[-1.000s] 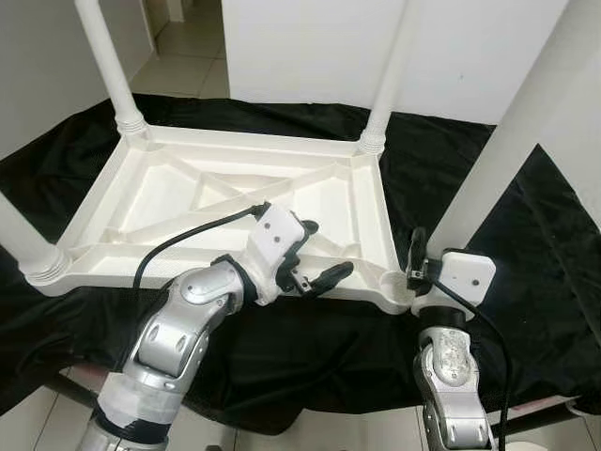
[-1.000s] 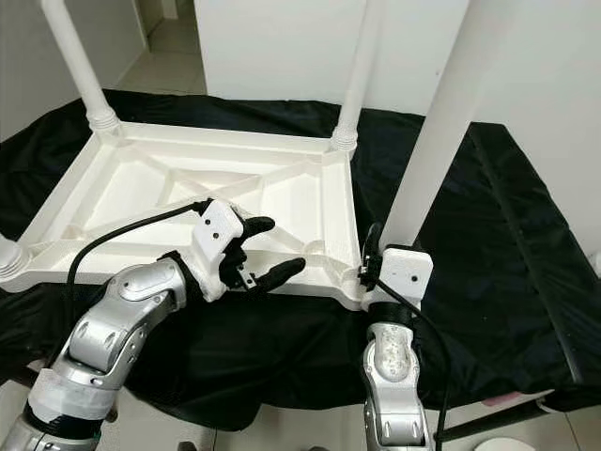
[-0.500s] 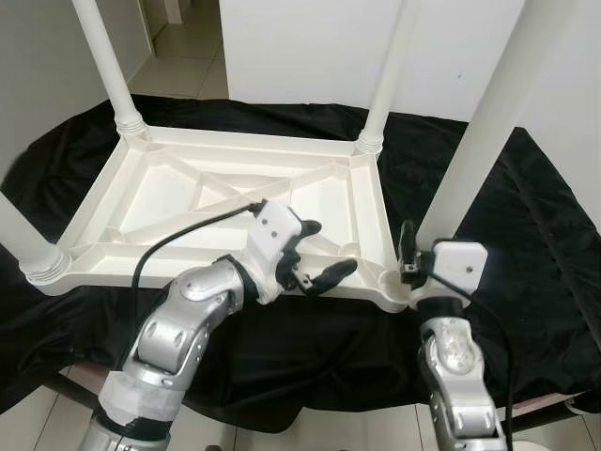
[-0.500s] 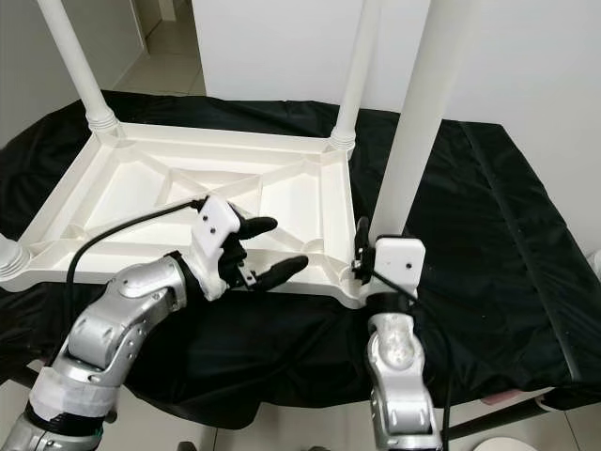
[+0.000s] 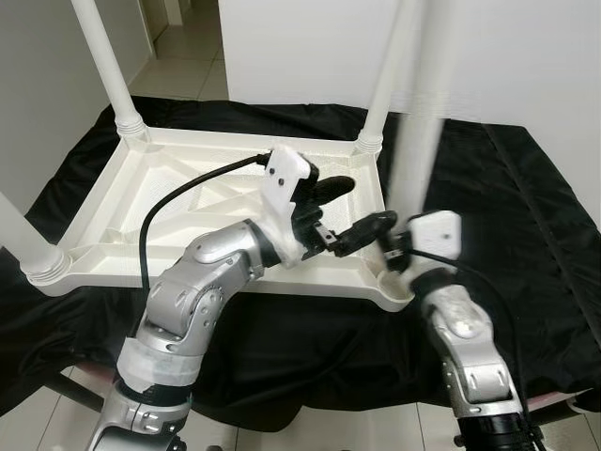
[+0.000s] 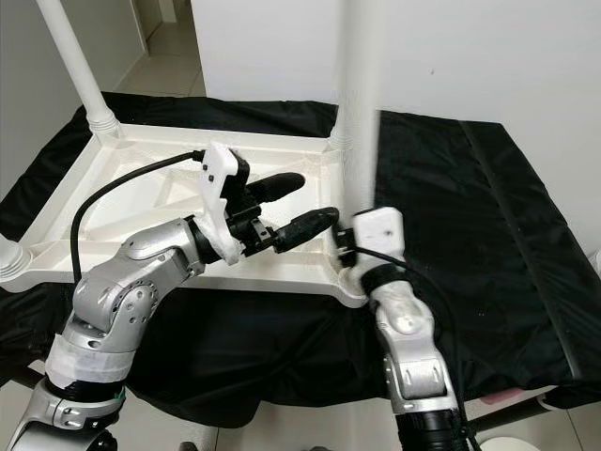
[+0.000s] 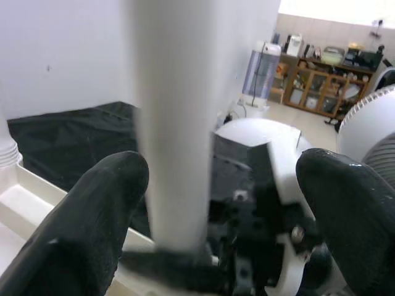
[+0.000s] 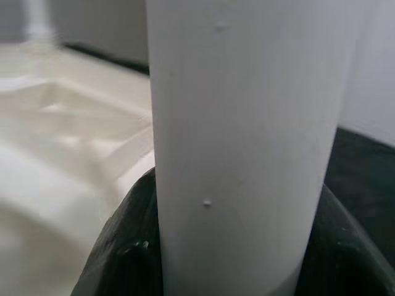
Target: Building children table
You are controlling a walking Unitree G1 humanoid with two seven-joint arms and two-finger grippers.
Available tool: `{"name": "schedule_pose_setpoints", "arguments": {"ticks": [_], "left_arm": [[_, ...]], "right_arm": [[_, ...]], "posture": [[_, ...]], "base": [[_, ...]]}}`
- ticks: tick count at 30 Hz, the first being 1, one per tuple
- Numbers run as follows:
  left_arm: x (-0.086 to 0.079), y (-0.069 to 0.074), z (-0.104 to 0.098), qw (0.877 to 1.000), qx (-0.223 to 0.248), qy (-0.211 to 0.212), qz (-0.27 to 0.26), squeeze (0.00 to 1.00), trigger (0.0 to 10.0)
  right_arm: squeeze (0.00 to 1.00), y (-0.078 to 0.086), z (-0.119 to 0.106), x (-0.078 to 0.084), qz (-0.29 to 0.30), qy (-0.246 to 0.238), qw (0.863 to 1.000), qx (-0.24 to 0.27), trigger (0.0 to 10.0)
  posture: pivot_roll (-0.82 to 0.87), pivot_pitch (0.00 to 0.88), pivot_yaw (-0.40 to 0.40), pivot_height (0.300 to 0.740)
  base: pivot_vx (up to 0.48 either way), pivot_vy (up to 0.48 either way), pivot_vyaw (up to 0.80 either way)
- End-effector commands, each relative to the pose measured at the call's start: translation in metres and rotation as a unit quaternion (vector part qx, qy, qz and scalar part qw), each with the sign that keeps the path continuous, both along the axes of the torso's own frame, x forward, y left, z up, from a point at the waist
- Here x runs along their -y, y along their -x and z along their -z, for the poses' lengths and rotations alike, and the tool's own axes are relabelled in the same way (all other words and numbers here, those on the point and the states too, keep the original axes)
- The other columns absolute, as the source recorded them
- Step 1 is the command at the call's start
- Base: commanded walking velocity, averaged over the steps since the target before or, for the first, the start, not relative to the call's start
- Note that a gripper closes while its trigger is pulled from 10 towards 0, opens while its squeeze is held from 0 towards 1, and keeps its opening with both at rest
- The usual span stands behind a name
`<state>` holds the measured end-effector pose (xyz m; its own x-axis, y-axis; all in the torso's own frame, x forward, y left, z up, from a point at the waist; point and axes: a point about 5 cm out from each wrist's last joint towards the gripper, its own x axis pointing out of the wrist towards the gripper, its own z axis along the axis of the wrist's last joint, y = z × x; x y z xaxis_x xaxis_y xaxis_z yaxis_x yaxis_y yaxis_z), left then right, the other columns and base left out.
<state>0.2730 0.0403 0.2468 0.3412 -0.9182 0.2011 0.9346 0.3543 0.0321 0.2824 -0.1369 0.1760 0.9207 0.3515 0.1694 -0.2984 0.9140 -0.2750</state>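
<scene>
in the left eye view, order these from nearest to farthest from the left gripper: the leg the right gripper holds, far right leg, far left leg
1. Held leg, just to the right of the left gripper, in the right gripper.
2. Far right leg, behind it.
3. Far left leg, across the upturned tabletop.

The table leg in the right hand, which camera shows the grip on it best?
The right wrist view: the table leg sits between the right hand's fingers. Eye views blur it; the left wrist view shows it between the open left hand's fingers.

A smooth white cylindrical plastic table leg (image 8: 247,142) is clasped between the right gripper's (image 8: 228,259) black fingers (image 8: 126,246), with the blurred cream ribbed underside of the tabletop (image 8: 62,123) seen beyond.
</scene>
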Motion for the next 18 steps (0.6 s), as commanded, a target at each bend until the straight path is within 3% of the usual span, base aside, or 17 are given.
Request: {"name": "schedule_pose_setpoints", "arguments": {"ticks": [1,9,18], "left_arm": [[0.003,0.008,-0.003,0.998,0.023,-0.008,0.055,0.00,10.0],[0.007,0.004,-0.011,0.998,0.040,-0.010,0.047,0.00,10.0],[0.003,-0.003,-0.008,0.998,0.044,-0.027,0.024,0.00,10.0]], "right_arm": [[0.00,0.000,-0.001,-0.001,-0.016,0.001,1.000,-0.009,10.0],[0.00,0.004,-0.001,-0.004,-0.110,0.037,0.992,-0.054,10.0],[0.00,0.007,-0.002,-0.001,-0.141,0.053,0.986,-0.066,10.0]], "posture": [[-0.04,0.070,0.000,0.740],[-0.03,0.071,-0.008,0.740],[-0.02,0.075,-0.005,0.740]], "base": [[0.000,0.000,0.00],[0.000,0.000,0.00],[0.000,0.000,0.00]]}}
